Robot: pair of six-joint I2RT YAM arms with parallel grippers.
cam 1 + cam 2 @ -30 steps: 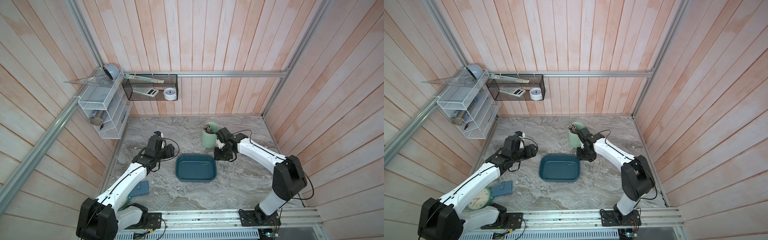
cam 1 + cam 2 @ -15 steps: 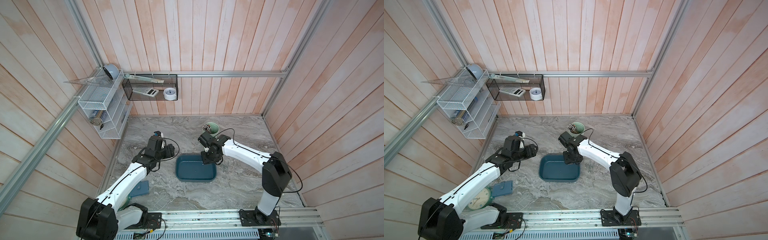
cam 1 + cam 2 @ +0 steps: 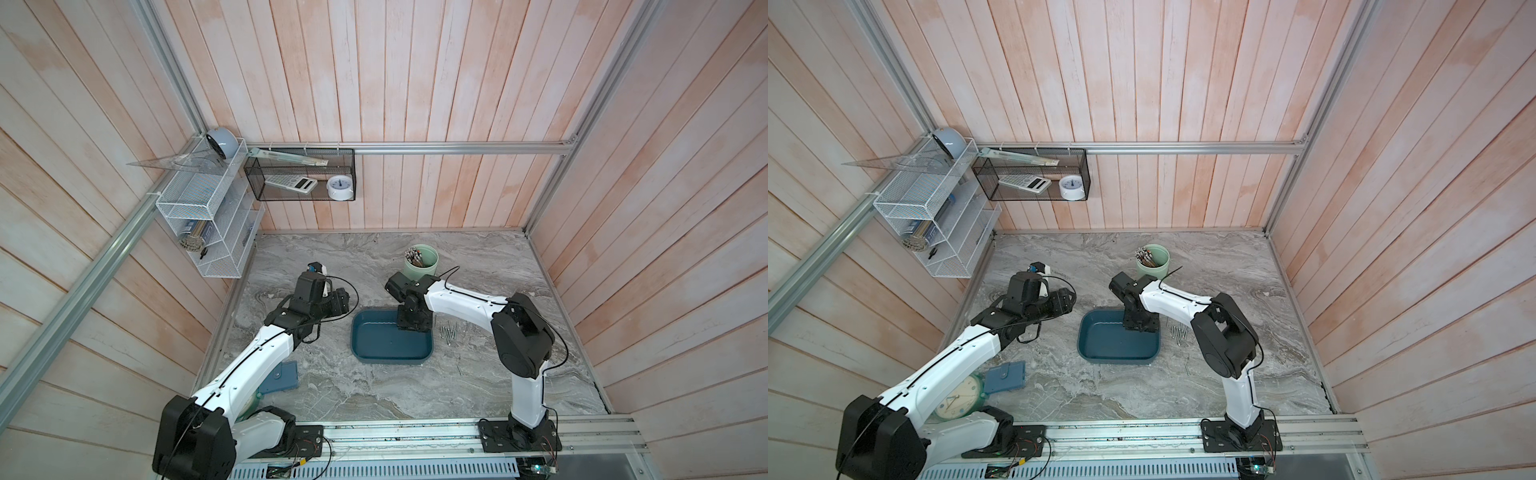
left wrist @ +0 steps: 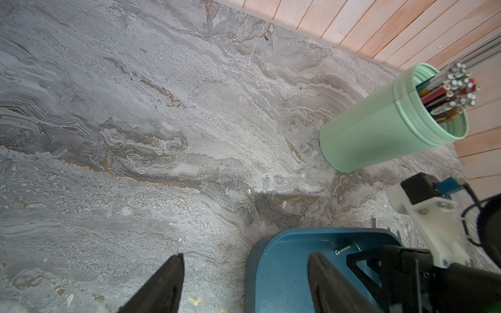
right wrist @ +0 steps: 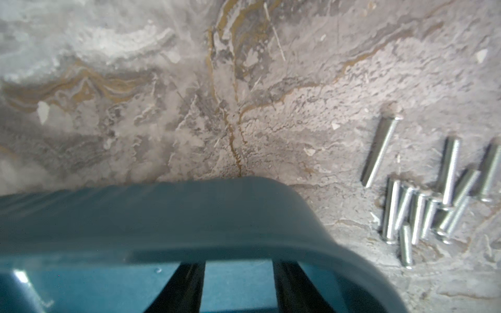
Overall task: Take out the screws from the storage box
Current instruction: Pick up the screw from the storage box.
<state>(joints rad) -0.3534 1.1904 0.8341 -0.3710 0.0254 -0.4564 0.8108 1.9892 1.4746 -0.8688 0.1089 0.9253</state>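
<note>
Our right gripper [image 5: 238, 273] sits inside the box [image 3: 386, 343], fingers spread with nothing between them. Our left gripper [image 4: 245, 256] hovers near the box, also spread. Most screws [image 3: 451, 332] lie on the table [image 3: 374, 399] just beside the box; one screw [image 4: 342, 248] lies inside.

The grey marble-patterned tabletop [image 3: 374, 395] was seen whole from high above in both top views. The shallow dark teal plastic tray [image 4: 282, 271], shared by all views, was caught obliquely by the left wrist camera and closely, at its rim, by the right.
</note>
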